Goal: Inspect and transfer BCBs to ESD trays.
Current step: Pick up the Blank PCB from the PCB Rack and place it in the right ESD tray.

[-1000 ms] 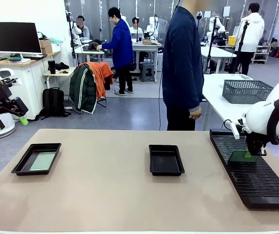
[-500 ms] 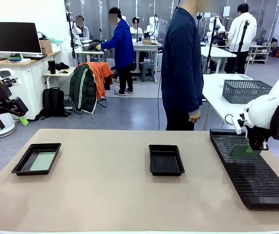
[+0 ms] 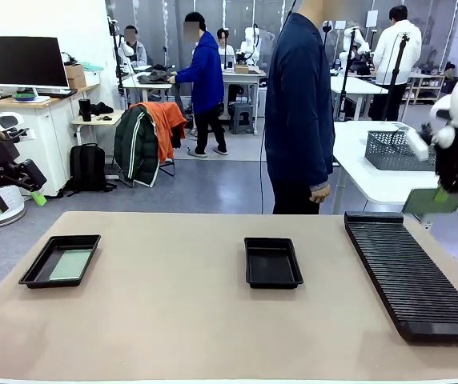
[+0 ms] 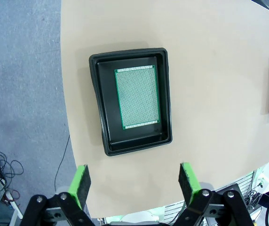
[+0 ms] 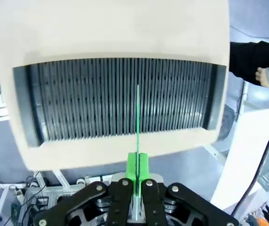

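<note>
Where two trays (image 3: 40,262) (image 3: 273,264) sit, one board (image 3: 70,265) (image 3: 433,202)

Under my arms the table (image 3: 173,320) looks smooth and matt beige. The ESD tray (image 4: 105,108) is slightly glossy black plastic. Its BCB (image 4: 137,96) is matt green and finely dotted. The ribbed rack (image 3: 409,280) is probably matt plastic.

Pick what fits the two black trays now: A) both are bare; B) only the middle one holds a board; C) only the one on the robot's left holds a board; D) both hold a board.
C: a pale-green board lies flat in the left tray, while the middle tray has a bare black floor.
</note>
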`<state>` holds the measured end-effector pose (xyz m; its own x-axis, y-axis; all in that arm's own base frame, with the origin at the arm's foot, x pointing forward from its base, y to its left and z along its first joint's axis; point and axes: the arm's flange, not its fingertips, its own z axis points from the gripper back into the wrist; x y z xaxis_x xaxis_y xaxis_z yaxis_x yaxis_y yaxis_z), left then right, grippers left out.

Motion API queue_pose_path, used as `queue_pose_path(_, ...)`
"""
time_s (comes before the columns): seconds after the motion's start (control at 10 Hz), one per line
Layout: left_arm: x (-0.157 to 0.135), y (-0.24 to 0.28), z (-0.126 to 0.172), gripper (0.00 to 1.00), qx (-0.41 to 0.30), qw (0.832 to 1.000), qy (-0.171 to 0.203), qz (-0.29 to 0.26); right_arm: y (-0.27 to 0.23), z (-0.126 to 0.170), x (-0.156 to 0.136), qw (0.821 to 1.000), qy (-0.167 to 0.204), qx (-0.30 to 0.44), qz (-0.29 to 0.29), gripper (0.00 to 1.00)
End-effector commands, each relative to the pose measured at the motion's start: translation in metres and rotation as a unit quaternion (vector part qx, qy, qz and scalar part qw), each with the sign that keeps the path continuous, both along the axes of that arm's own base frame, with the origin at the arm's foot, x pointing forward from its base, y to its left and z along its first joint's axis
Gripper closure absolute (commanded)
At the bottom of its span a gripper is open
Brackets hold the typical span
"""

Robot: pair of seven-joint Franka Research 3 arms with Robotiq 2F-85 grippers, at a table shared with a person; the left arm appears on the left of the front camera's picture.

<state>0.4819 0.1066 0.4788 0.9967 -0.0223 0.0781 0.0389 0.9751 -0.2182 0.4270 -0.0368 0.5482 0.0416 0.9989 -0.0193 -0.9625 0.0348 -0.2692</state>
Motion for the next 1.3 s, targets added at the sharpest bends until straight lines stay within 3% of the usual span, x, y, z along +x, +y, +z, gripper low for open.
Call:
queue_pose_path(0.0, -0.001, 0.001, -0.001, 0.00, -0.009, 1.000, -0.004, -0.005, 0.005, 0.034, 0.001, 1.000, 0.018, -0.012, -0.016, 0.97)
queue_pose_path(0.2, -0.001, 0.001, -0.001, 0.00, -0.009, 1.000, -0.004, -0.005, 0.005, 0.065, -0.003, 0.999, 0.030, -0.011, -0.025, 0.97)
queue_pose_path(0.5, -0.001, 0.001, -0.001, 0.00, -0.009, 1.000, -0.004, -0.005, 0.004, 0.083, -0.007, 0.999, 0.038, -0.001, -0.037, 0.97)
queue_pose_path(0.6, -0.001, 0.001, -0.001, 0.00, -0.009, 1.000, -0.004, -0.005, 0.000, 0.077, -0.011, 1.000, 0.027, -0.001, -0.013, 0.97)
queue_pose_path(1.2, -0.001, 0.001, -0.001, 0.00, -0.009, 1.000, -0.004, -0.005, 0.000, 0.077, -0.011, 1.000, 0.027, -0.001, -0.013, 0.97)
